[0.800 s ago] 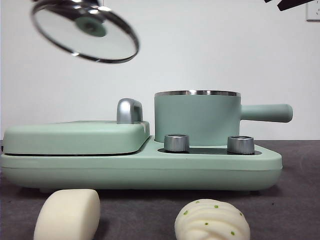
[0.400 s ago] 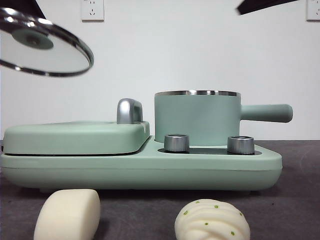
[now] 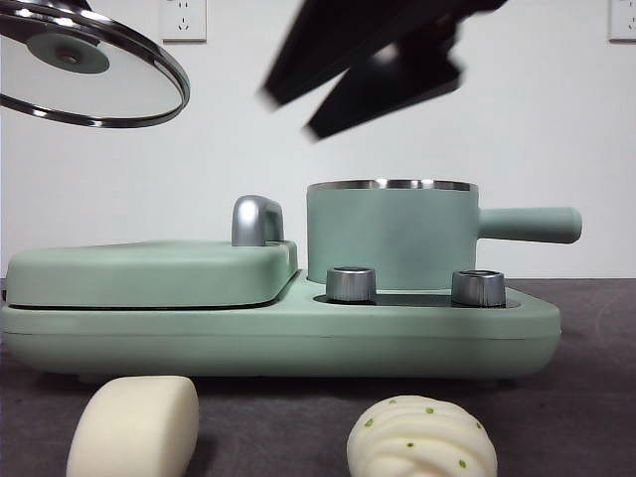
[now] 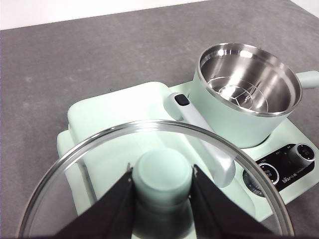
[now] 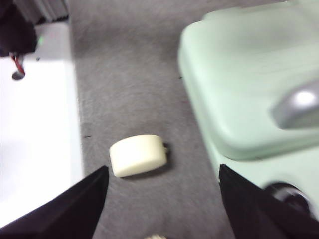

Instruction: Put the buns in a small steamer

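The small steamer (image 3: 393, 234), a mint-green pot with a steel rim and a side handle, stands uncovered on the cooker; its steel inside (image 4: 249, 82) holds only a wire rack. My left gripper (image 4: 162, 172) is shut on the green knob of the glass lid (image 3: 89, 65), which hangs high at the left. My right gripper (image 3: 290, 117) is open, blurred, above the pot and the griddle cover. In the right wrist view it (image 5: 162, 199) hovers over the plain bun (image 5: 138, 155). That plain bun (image 3: 134, 427) and the speckled bun (image 3: 422, 437) lie on the table in front of the cooker.
A flat mint-green griddle cover (image 3: 149, 273) with a chrome handle (image 3: 256, 221) fills the cooker's left half. Two steel knobs (image 3: 351, 283) sit in front of the pot. A white surface (image 5: 35, 124) borders the grey table beyond the plain bun.
The lid moved left with my left gripper and now holds still. My right gripper swung in from the top right corner to above the pot, its jaws open.
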Available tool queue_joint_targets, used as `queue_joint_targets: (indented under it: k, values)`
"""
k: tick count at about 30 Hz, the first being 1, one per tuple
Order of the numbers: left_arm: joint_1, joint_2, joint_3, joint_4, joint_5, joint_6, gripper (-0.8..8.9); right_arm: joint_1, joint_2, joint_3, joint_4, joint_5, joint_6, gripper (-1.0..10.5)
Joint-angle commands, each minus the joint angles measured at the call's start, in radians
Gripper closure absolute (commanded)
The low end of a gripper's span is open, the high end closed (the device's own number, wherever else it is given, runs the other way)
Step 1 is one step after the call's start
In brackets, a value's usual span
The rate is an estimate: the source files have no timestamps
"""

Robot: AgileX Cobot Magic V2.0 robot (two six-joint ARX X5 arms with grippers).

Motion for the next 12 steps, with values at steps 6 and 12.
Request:
queue_joint_targets:
  k: [6, 12]
  values:
    - [-0.002, 0.001, 0.019, 0.031, 0.000, -0.009, 7.99, 0.116, 0.200, 0.020, 0.124, 0.076, -0.005, 5.5]
    - [-0.002, 0.001, 0.019, 0.029, 0.000, -0.009, 7.99, 0.152, 0.326, 0.020, 0.201, 0.078, -0.006, 5.3]
